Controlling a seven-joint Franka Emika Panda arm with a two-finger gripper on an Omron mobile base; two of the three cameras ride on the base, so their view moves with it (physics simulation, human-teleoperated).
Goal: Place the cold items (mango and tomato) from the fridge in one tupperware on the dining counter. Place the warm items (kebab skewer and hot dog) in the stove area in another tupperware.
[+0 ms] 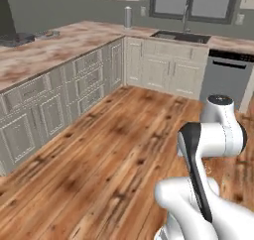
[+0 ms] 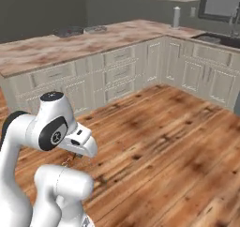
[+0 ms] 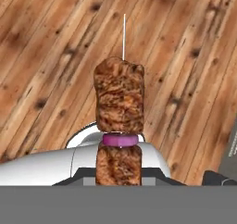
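In the left base view, the marbled tabletop point(image 1: 59, 48) runs along the left over cream cabinets point(image 1: 54, 97) with drawers and panelled doors, and at its far left end lies a dark stove top point(image 1: 17, 38), partly cut by the frame edge. Further right, near the corner, a grey upright cylinder point(image 1: 128, 17) stands on the tabletop, then a dark sink point(image 1: 181, 36) with a thin faucet point(image 1: 184, 17) below a window, and right of that a grey dishwasher point(image 1: 225, 80). The wooden plank floor point(image 1: 99, 159) spreads between the cabinets and the white arm point(image 1: 208, 150), which is folded up at the lower right. In the right base view the arm point(image 2: 51, 127) is at the lower left, the same tabletop point(image 2: 93, 41) runs across behind it, and the sink point(image 2: 222, 39) sits at the far right. In the hand view the kebab skewer point(image 3: 119, 112) stands up from the bottom centre, above the floor point(image 3: 55, 56): 2 brown meat chunks with 1 purple onion ring between them, and a thin pale stick tip rising above the upper chunk. The claw point(image 3: 118, 181) is clamped on the skewer's lower end, though its fingertips are mostly hidden behind the lower chunk and the arm's white body.
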